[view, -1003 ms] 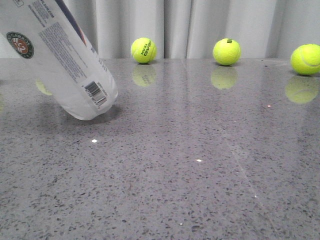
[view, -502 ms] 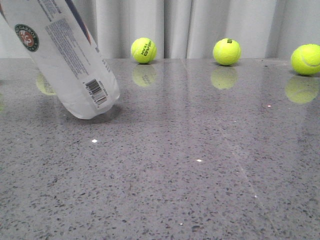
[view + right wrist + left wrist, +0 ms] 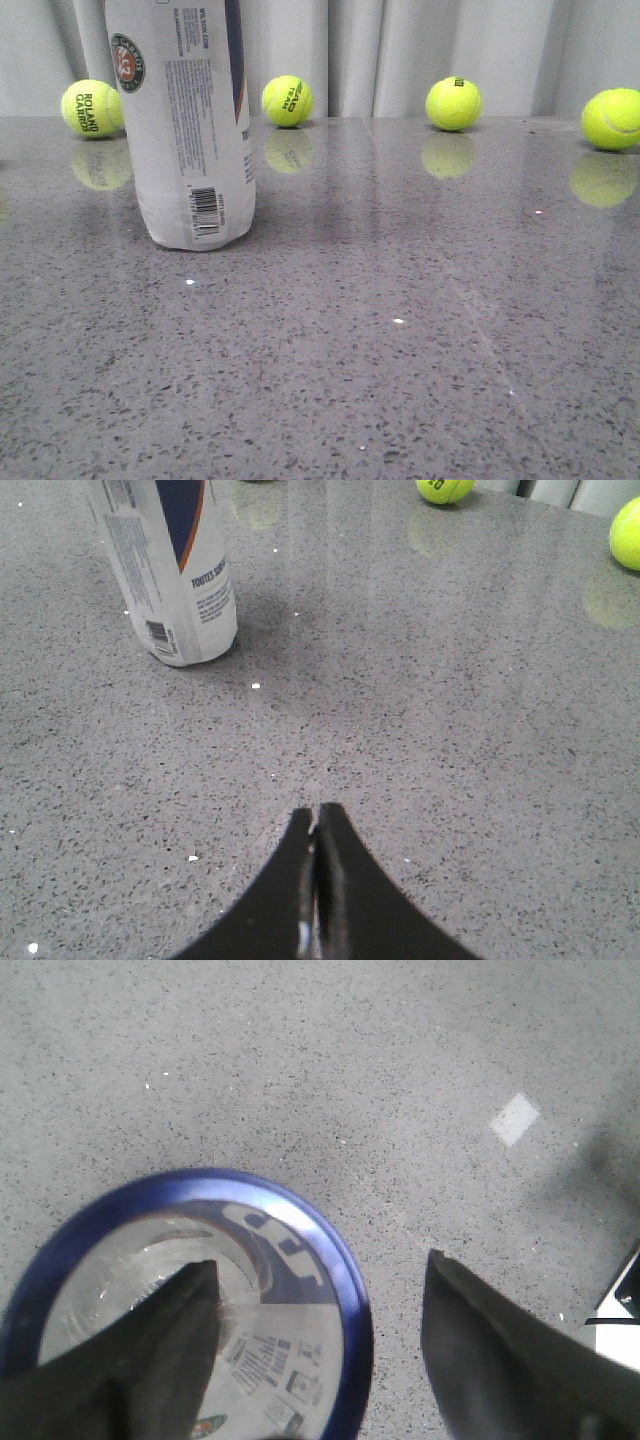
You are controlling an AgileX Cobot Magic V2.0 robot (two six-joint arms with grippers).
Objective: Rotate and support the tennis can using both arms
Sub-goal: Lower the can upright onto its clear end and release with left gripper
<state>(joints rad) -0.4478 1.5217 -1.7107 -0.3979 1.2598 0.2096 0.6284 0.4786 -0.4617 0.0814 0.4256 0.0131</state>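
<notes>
The tennis can (image 3: 190,130) stands upright on its ribbed base at the left of the grey table, with its white label, round logo and barcode facing me. Its top is cut off by the frame's edge. In the left wrist view I look down into its blue-rimmed mouth (image 3: 345,1270). My left gripper (image 3: 320,1260) is open. One finger sits over the can's mouth and the other outside the rim, with a gap to the wall. My right gripper (image 3: 318,808) is shut and empty, raised over the table, well short of the can (image 3: 175,570).
Several yellow tennis balls lie along the table's far edge: one just behind the can (image 3: 92,108), others to the right (image 3: 287,100) (image 3: 453,103) (image 3: 612,118). A white curtain hangs behind. The speckled grey tabletop (image 3: 400,330) stretches to the right of the can.
The can has swung from leaning left to standing upright, its base staying near the same spot. The ball behind it has come into sight.
</notes>
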